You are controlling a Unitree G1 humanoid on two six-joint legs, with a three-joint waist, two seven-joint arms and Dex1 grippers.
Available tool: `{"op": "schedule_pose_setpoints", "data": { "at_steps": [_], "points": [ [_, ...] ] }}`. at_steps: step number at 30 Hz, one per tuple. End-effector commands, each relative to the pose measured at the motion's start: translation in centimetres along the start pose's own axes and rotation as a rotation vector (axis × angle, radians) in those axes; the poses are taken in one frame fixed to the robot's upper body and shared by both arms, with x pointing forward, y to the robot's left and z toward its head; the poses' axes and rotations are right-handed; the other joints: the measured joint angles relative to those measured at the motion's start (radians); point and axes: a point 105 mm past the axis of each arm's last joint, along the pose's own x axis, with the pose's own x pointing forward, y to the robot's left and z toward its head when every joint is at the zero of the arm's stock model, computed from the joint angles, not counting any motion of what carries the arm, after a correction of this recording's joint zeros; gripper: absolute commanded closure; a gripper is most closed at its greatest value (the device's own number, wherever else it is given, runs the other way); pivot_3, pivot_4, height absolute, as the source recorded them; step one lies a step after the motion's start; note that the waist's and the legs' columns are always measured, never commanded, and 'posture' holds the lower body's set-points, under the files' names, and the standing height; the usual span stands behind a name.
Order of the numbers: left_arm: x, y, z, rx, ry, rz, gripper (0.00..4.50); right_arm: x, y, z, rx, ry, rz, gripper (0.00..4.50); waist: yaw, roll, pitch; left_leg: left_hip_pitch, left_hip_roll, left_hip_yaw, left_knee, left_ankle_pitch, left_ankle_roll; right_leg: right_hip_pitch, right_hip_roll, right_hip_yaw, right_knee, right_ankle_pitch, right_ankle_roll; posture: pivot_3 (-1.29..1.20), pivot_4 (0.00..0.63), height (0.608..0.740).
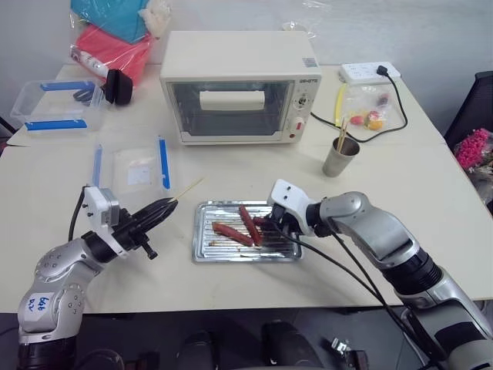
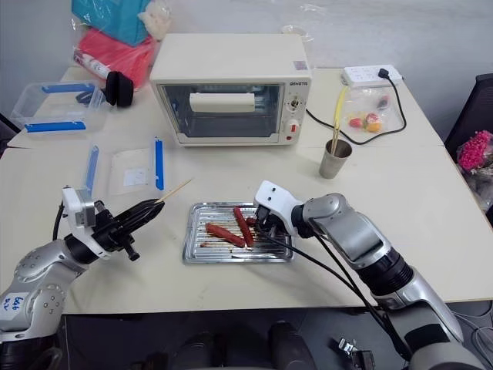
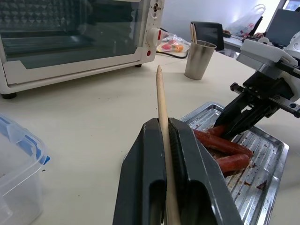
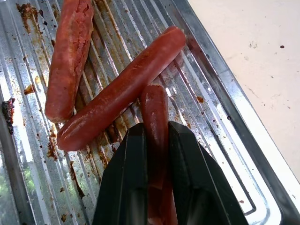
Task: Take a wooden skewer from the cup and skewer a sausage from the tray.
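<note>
Your left gripper point(image 1: 163, 206) has its fingers clamped on a thin pale wooden skewer point(image 3: 162, 112), tip aimed toward two o'clock. Your right gripper point(image 4: 156, 154) has its fingers closed around one slim reddish-brown sausage point(image 4: 154, 110) in the shallow shiny silver metal tray point(image 1: 202, 248) at the desk's point(image 1: 231, 285) six o'clock. The small grey metallic cup point(image 1: 340, 157) stands at the tray's two o'clock, sticks inside.
</note>
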Motion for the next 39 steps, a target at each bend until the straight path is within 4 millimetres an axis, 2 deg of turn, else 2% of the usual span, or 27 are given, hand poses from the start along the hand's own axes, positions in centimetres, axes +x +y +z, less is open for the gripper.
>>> {"op": "schedule_pose_setpoints", "data": {
  "at_steps": [1, 4, 7, 9, 10, 13, 15, 22, 31, 39],
  "points": [
    [0.2, -0.4, 1.2, 0.027, -0.038, -0.023, 4.50, -0.6, -0.3, 0.5, -0.029, -0.026, -0.015, 3.91, 0.000, 0.000, 0.000, 0.000, 0.000, 0.000, 0.000, 0.000, 0.000, 0.000, 0.000, 0.000, 0.000, 0.000, 0.000, 0.00, 0.150, 0.740],
    [0.3, -0.5, 1.1, 0.026, -0.035, -0.037, 4.50, -1.4, -0.6, 1.1, -0.050, -0.058, -0.018, 3.91, 0.000, 0.000, 0.000, 0.000, 0.000, 0.000, 0.000, 0.000, 0.000, 0.000, 0.000, 0.000, 0.000, 0.000, 0.000, 0.00, 0.150, 0.740],
    [0.4, -1.1, 0.9, 0.028, -0.002, -0.098, 4.50, -3.4, -0.8, 2.0, -0.129, -0.095, -0.003, 3.91, 0.001, 0.000, 0.000, 0.000, 0.000, 0.000, 0.000, 0.000, 0.000, 0.000, 0.000, 0.000, 0.000, 0.000, 0.000, 0.00, 0.150, 0.740],
    [0.4, -2.3, 0.4, 0.039, 0.059, -0.209, 4.50, -4.9, -0.5, 2.8, -0.280, -0.131, 0.032, 3.91, 0.003, 0.000, 0.000, 0.000, 0.000, 0.000, 0.000, 0.000, 0.000, 0.000, 0.000, 0.000, -0.001, 0.000, 0.000, 0.00, 0.150, 0.740],
    [0.5, -3.6, 0.1, 0.040, 0.104, -0.311, 4.50, -5.8, -0.3, 3.3, -0.356, -0.164, 0.055, 3.91, 0.002, 0.000, 0.000, 0.000, 0.000, 0.000, 0.000, 0.000, 0.000, 0.000, 0.000, -0.001, -0.001, 0.000, 0.000, 0.00, 0.150, 0.740],
    [0.7, -5.7, -0.1, 0.030, 0.155, -0.482, 4.50, -7.4, 0.3, 3.7, -0.459, -0.212, 0.115, 3.91, 0.002, 0.000, 0.000, 0.000, 0.000, 0.000, -0.001, 0.000, 0.000, 0.001, 0.000, -0.001, -0.002, 0.000, 0.000, 0.00, 0.150, 0.740],
    [1.6, -6.6, 0.4, 0.028, 0.145, -0.558, 4.50, -8.0, 0.7, 3.5, -0.505, -0.208, 0.162, 3.91, 0.002, 0.000, 0.000, 0.001, 0.000, 0.000, -0.001, 0.000, 0.000, 0.002, 0.000, -0.001, -0.002, 0.000, 0.000, 0.00, 0.150, 0.740],
    [2.8, -7.0, 0.4, 0.030, 0.136, -0.621, 4.50, -8.5, 2.1, 3.5, -0.519, -0.203, 0.238, 3.91, 0.000, 0.000, 0.000, 0.002, 0.000, 0.000, 0.001, 0.000, 0.000, 0.002, 0.001, 0.000, 0.000, 0.000, 0.000, 0.00, 0.150, 0.740],
    [3.2, -6.2, -0.1, 0.042, 0.132, -0.597, 4.50, -8.8, 2.3, 3.6, -0.511, -0.205, 0.233, 3.91, 0.003, -0.001, 0.000, 0.001, 0.000, -0.001, 0.003, 0.000, 0.001, 0.002, 0.000, 0.000, 0.001, 0.000, 0.000, 0.00, 0.150, 0.740],
    [3.4, -6.5, -0.4, 0.034, 0.129, -0.605, 4.50, -8.8, 2.4, 3.6, -0.505, -0.209, 0.231, 3.91, 0.002, 0.000, 0.000, 0.001, 0.000, -0.001, 0.004, 0.000, 0.001, 0.002, 0.000, 0.000, 0.001, 0.000, 0.000, 0.00, 0.150, 0.740]
  ]
}}
